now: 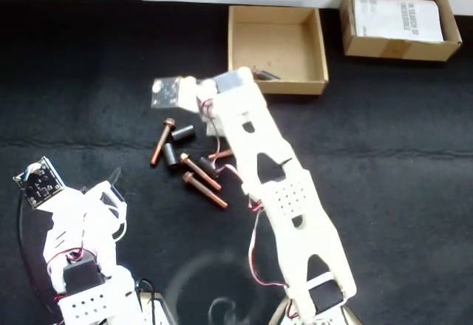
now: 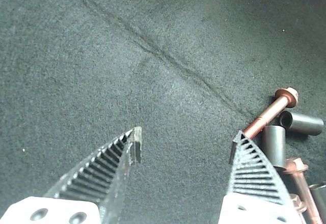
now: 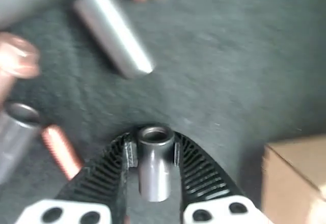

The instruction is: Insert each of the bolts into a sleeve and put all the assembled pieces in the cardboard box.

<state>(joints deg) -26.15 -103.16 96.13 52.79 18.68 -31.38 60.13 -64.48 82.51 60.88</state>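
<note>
On the black felt-like table cover (image 1: pixel 384 192), copper-coloured threaded bolts (image 1: pixel 205 190) with flanged hex heads lie among smooth dark-grey tubular sleeves (image 1: pixel 170 154), short of the open cardboard box (image 1: pixel 235 44). The right gripper (image 3: pixel 153 145) clamps one hollow sleeve (image 3: pixel 154 173) between ribbed fingers, near the loose parts. The left gripper (image 2: pixel 187 140) hovers, serrated jaws spread apart, holding nothing.

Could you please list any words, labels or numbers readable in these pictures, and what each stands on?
White sheet in the second cardboard box: lines of dark print, too small and blurred to read.
Bolts and sleeves: no markings visible.
</note>
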